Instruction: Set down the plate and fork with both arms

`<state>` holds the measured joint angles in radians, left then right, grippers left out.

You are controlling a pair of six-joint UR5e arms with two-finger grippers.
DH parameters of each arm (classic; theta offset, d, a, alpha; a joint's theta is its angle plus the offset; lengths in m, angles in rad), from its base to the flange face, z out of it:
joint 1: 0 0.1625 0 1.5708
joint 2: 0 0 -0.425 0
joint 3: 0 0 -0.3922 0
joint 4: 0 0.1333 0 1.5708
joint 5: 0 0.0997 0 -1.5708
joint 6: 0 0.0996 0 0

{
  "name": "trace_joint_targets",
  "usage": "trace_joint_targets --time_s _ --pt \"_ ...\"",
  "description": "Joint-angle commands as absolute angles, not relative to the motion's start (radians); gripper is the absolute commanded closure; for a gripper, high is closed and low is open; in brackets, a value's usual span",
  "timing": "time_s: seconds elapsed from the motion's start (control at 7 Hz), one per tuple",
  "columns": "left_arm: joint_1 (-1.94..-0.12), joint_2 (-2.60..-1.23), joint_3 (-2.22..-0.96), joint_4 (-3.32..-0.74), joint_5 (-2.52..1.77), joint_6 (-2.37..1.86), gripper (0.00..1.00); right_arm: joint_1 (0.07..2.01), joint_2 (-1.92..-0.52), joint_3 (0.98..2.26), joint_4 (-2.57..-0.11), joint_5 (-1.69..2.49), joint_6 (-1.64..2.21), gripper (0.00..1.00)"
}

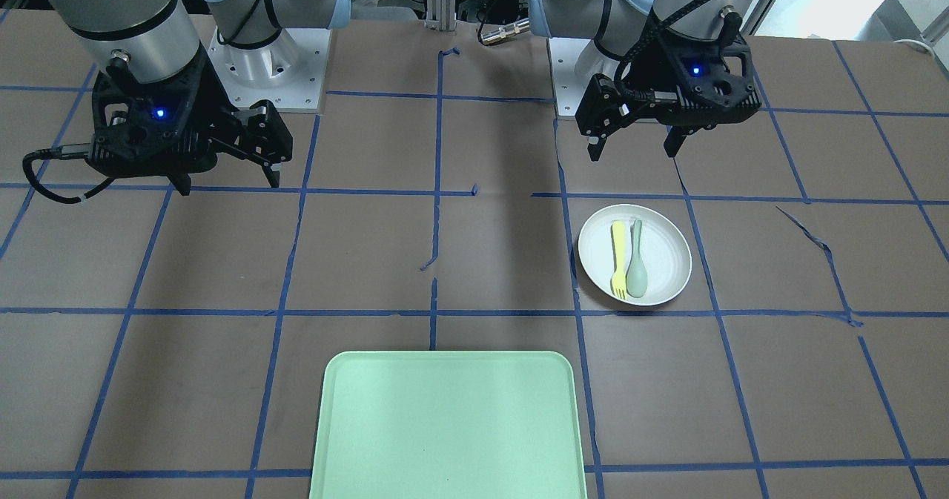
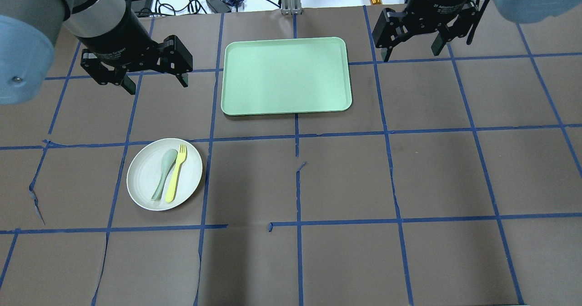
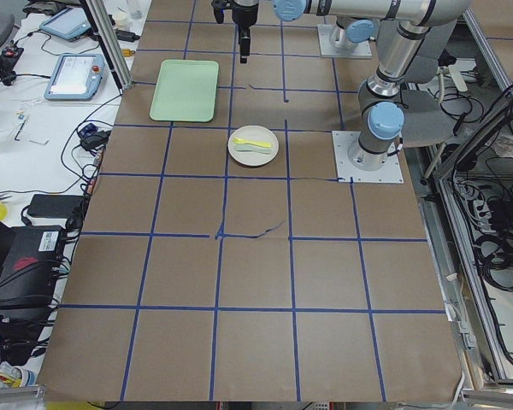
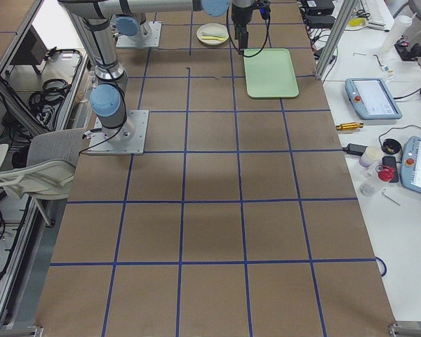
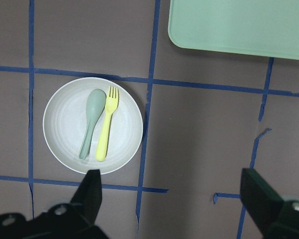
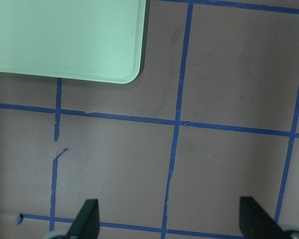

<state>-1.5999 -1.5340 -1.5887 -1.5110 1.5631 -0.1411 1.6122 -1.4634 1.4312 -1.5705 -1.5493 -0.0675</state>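
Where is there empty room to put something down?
The green tray is all bare. The brown table between tray and plate is free too. Only the plate is crowded: the fork and spoon lie on it side by side.

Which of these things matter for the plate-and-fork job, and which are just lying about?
Job: plate, fork lying on it, left pincer, right pincer, both open; probably the tray as target.
Lying about: spoon, on the plate beside the fork.
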Motion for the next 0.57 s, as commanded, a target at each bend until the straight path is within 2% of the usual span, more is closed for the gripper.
trace_joint_targets --time_s 0.0,0.43 --pt "-1.600 -1.535 -1.589 -1.511 1.563 -0.141 0.00 1.612 -1.462 1.430 -1.571 -1.549 -0.067 0.00" --pt "-1.600 -1.535 -1.589 -1.514 1.563 -0.141 0.00 1.612 -1.463 1.430 -1.568 -1.551 -0.067 0.00"
